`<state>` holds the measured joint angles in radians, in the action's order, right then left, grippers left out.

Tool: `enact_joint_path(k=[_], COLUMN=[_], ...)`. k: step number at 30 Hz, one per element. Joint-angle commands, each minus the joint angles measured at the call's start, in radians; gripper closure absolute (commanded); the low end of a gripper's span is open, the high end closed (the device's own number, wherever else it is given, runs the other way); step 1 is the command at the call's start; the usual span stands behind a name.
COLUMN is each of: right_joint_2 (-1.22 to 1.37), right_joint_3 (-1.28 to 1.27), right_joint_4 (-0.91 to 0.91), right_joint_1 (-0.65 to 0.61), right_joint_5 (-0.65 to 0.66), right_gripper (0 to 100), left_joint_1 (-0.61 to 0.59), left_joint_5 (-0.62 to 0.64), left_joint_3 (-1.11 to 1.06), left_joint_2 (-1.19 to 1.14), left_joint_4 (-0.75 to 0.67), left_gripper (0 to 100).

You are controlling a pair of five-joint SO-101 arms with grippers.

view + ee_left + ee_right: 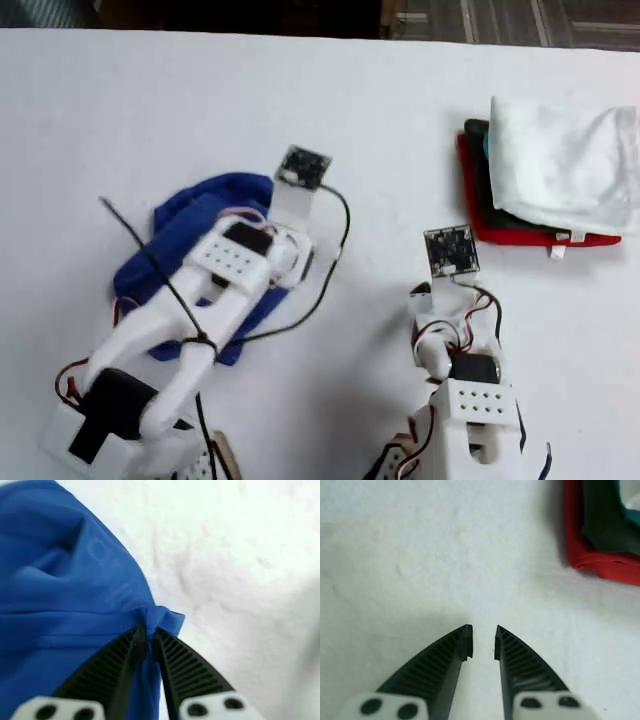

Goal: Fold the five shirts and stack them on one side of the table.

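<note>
Likely the last shirt's fold was in hand. The left gripper (149, 642) was clamped on an edge of the crumpled blue cloth shirt (215, 205), centre-left in the high view. The right gripper (483, 641) hung slightly apart and empty over the white table (380, 120). The stack of folded shirts (555, 170) sat upper right. The next move probably called for pulling the edge across and flattening.

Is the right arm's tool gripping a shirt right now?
No, the right tool hangs over bare table with nothing between its tips, and the red shirt lies off to one side.
</note>
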<state>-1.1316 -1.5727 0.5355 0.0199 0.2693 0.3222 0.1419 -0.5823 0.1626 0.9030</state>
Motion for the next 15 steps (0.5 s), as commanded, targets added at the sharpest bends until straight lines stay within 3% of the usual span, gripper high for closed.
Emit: enact_joint_path(k=[1,5,10,15], right_joint_2=[-0.025,-0.025,-0.022,-0.013], right_joint_3=[0.006,0.006,0.014,0.183], right_joint_4=[0.004,0.004,0.005,0.165], right_joint_1=[-0.012,-0.012,-0.018,-0.148], right_joint_5=[-0.002,-0.002,-0.002,0.0], right_gripper=[91.8,91.8,91.6,79.8], left_joint_1=[-0.097,-0.253,-0.494,-0.766], left_joint_5=[-0.009,-0.011,-0.083,-0.089], left_joint_3=[0.246,0.515,0.737,0.835], left_joint_2=[0.012,0.012,0.012,0.008], left_joint_4=[0.172,0.344,0.427,0.439], left_gripper=[97,97,97,97])
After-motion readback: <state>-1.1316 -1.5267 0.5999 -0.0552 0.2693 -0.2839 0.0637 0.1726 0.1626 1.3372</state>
